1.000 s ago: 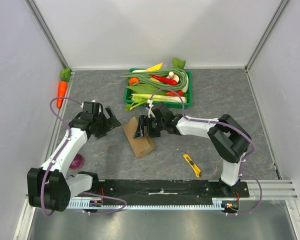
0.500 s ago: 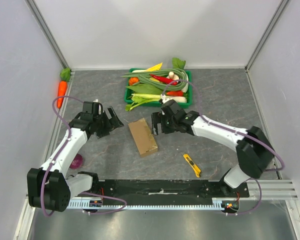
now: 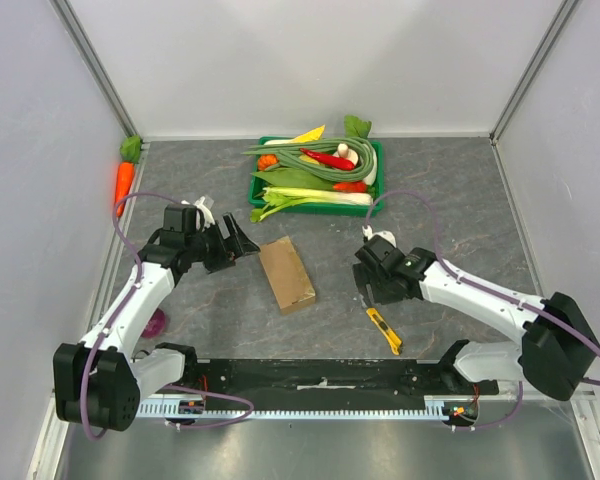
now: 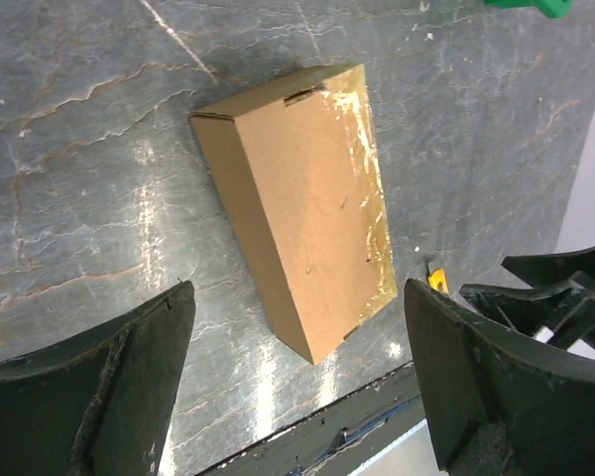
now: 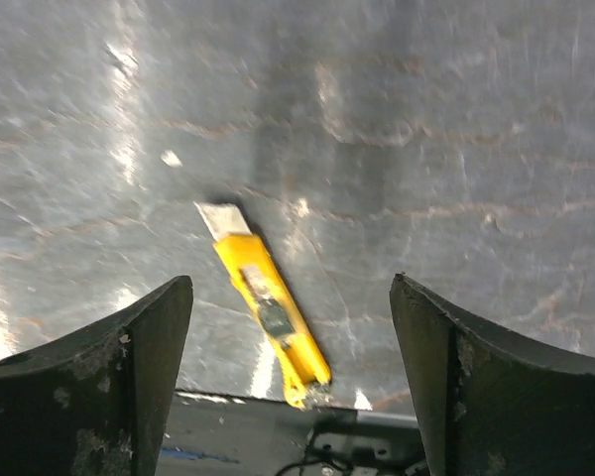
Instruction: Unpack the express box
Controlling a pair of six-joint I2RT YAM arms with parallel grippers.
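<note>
The express box [image 3: 286,274] is a small brown carton lying flat on the grey table, closed, with shiny tape along one long edge [image 4: 307,203]. My left gripper [image 3: 242,243] hovers just left of it, open and empty [image 4: 297,367]. A yellow utility knife [image 3: 384,330] lies to the box's right near the front rail, its blade out [image 5: 270,305]. My right gripper [image 3: 367,290] hangs above the knife's blade end, open with nothing between its fingers [image 5: 293,357].
A green tray [image 3: 371,203] of vegetables stands at the back. A carrot [image 3: 125,178] lies by the left wall and a purple item [image 3: 155,323] sits near the left arm. The black base rail [image 3: 320,378] runs along the front edge.
My right gripper left the box and swung right and toward the front, over the knife. The box now lies flat. My left gripper edged slightly toward the box.
</note>
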